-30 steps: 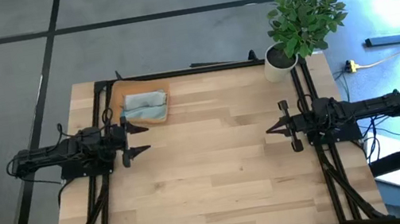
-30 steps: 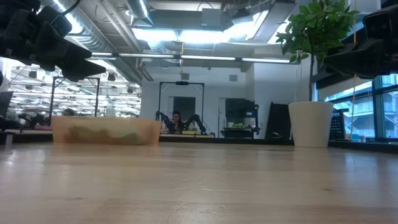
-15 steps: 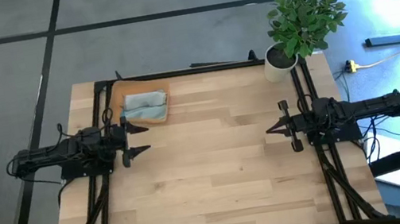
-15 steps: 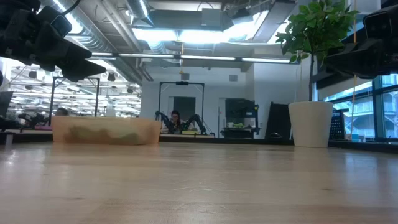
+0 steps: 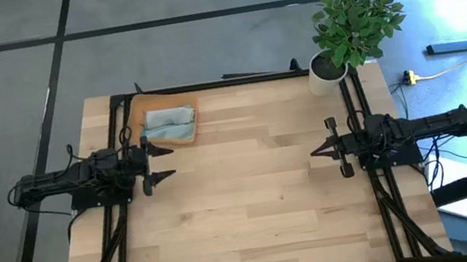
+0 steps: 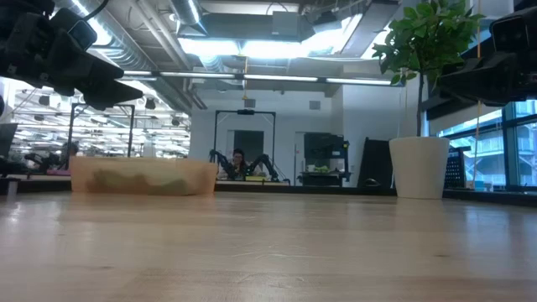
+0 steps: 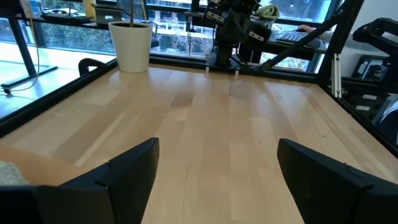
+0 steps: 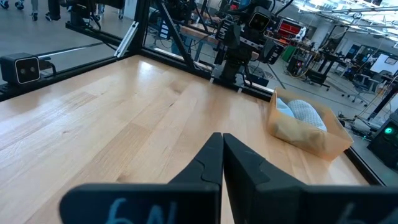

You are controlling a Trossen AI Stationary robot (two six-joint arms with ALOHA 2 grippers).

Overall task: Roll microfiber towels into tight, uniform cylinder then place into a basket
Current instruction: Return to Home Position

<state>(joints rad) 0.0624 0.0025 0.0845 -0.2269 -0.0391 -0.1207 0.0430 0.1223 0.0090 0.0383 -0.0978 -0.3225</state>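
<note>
Tabletop (image 5: 256, 212) bears basket (image 5: 158, 100) of towels (image 5: 169, 124) near left tool (image 5: 163, 161).

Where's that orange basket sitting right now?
In the high view, the basket sits at the table's far left corner, just beyond the left gripper, with the towels inside it. The plant pot stands at the opposite far corner.

Robotics lab in an open industrial hall: exposed ceiling ducts (image 6: 155, 38) and strip lights (image 6: 277, 48) overhead, another arm rig (image 6: 245, 164) beyond the wooden table (image 5: 255, 207), equipment benches (image 8: 292, 43), grey concrete floor (image 5: 202, 51).
</note>
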